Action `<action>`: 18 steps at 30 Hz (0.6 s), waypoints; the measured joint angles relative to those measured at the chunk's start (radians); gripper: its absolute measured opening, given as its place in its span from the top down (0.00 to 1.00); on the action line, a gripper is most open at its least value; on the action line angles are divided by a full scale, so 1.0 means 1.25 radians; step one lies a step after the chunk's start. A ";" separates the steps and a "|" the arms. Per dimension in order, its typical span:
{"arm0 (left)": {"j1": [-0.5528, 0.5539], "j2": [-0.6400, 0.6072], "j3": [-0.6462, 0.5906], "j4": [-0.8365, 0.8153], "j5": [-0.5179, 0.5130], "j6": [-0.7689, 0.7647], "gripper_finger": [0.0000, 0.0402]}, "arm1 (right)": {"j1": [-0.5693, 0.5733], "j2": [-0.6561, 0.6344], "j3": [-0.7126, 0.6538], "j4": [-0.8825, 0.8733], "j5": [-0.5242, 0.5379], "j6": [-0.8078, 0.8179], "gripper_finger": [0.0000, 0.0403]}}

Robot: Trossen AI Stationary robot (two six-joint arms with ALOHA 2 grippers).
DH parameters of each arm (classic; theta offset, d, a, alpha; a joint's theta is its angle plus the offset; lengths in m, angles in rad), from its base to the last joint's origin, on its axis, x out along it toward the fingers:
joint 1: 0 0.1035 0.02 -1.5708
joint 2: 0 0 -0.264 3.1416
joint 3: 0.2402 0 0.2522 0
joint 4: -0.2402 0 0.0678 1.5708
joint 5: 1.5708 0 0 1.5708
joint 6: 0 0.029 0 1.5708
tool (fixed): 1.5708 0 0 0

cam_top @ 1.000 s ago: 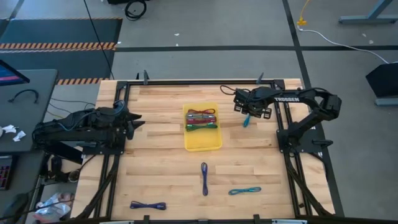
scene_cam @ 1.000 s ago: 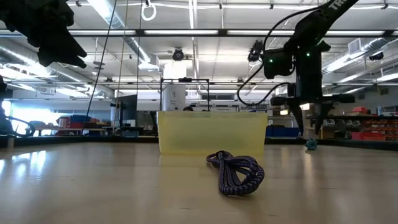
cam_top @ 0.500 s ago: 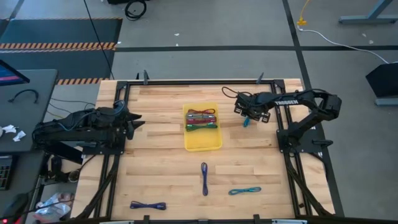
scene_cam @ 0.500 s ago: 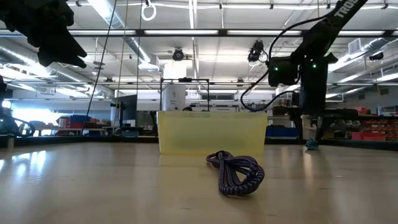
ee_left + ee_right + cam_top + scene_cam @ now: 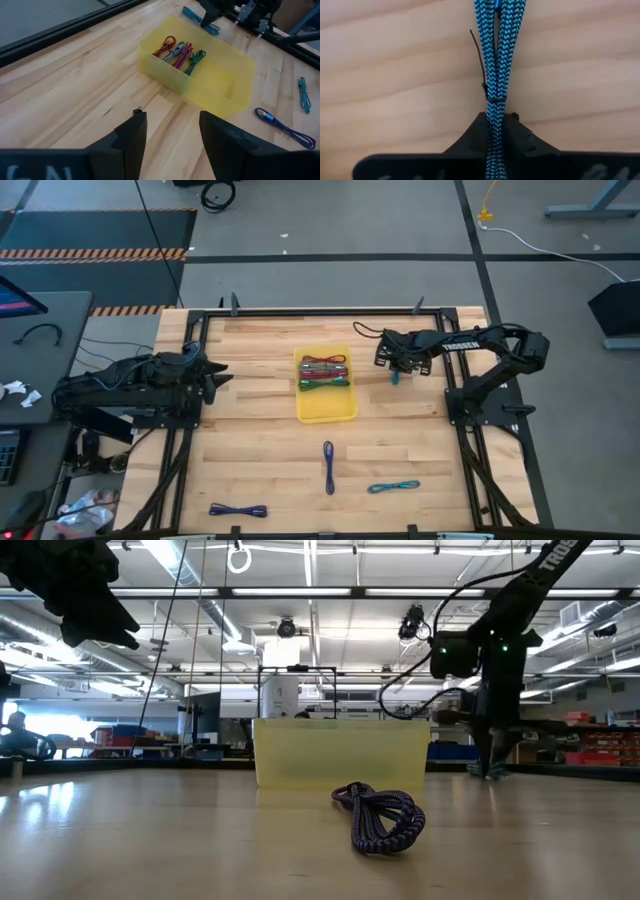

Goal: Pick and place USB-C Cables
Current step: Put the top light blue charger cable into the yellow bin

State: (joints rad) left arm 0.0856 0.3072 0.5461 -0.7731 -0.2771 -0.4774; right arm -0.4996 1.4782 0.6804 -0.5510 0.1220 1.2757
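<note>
Beside the yellow tray (image 5: 326,408), the right gripper (image 5: 495,131) is pinched shut on the teal braided cable bundle (image 5: 492,60) lying on the table; gripped near its middle, the bundle could still slip or snag the tray wall.

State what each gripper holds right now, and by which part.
The right gripper is shut on a blue braided cable bundle, pinching it just below its black tie, still on the wood. The left gripper is open and holds nothing.
</note>
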 joint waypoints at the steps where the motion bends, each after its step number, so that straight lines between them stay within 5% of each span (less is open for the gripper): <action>1: 0.000 0.000 0.000 0.000 0.000 0.000 0.53 | 0.001 0.001 0.012 0.000 -0.017 -0.021 0.93; 7: 0.000 0.000 0.000 0.000 0.000 0.000 0.53 | 0.038 0.001 0.200 -0.051 -0.099 -0.261 0.93; 18: 0.000 0.000 0.000 0.000 0.000 -0.013 0.53 | 0.144 0.065 0.855 -0.478 -0.088 -0.701 0.93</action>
State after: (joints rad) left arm 0.0856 0.3073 0.5461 -0.7731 -0.2768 -0.4936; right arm -0.3195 1.5595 1.7489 -1.1486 0.0121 0.4000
